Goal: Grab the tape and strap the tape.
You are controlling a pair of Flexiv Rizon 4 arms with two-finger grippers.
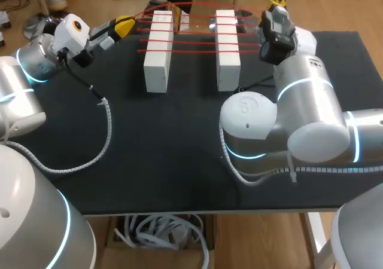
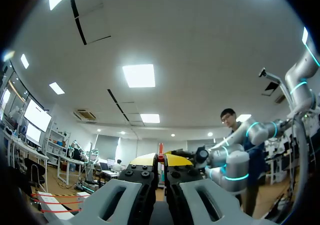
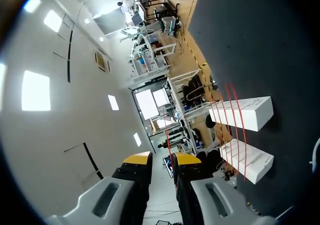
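Red tape [image 1: 191, 40]: several separate near-parallel strands across two white blocks, with further strands running off to both claws.

Left claw [image 2: 161, 160]: yellow tips drawn almost together and clamped on the tape, which shows as a red strip pinched between them.

Right claw [image 3: 162, 159]: a red strand leads from it out to the blocks ahead. It does not grip that strand.

Left-hand block [image 1: 158, 54]: white, oblong, standing on the table just ahead of the left claw, with the strands lying over its top face.

Right-hand block [image 1: 227, 51]: same make, parallel to the first and apart from it, beside the right claw. The strands bridge the gap between the two blocks.

Black table [image 1: 167, 161]: bears both blocks.

White ribbed hose [image 1: 108, 131]: trails from the left arm [image 1: 36, 60] behind its claw and lies curved on the table.

Right arm [image 1: 299, 113]: its bulk stands over the table behind its claw.
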